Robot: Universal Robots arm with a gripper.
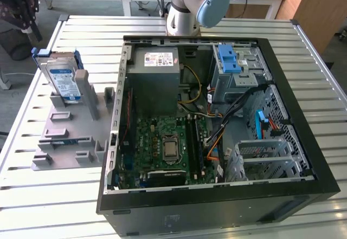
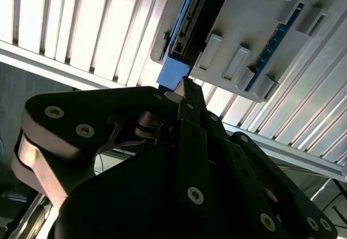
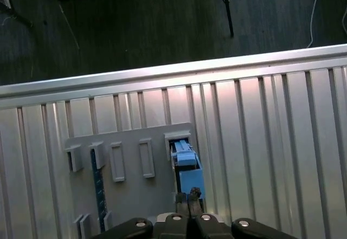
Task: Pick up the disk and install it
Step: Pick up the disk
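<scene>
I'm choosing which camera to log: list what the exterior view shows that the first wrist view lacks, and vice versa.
Exterior view: the open computer case with its motherboard, and the disk seen label-side.
First wrist view: the hand, shut, pointing at the disk's blue edge, and dark floor beyond the table.
Both: the disk standing in the grey holder on the table.

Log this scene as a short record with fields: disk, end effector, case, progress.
disk: upright in the grey holder, at the exterior view's left of the computer case
end effector: shut, holding nothing, close to the disk's edge in the first wrist view
computer case: open, lying flat on the slatted table
progress: disk not yet picked up
</scene>
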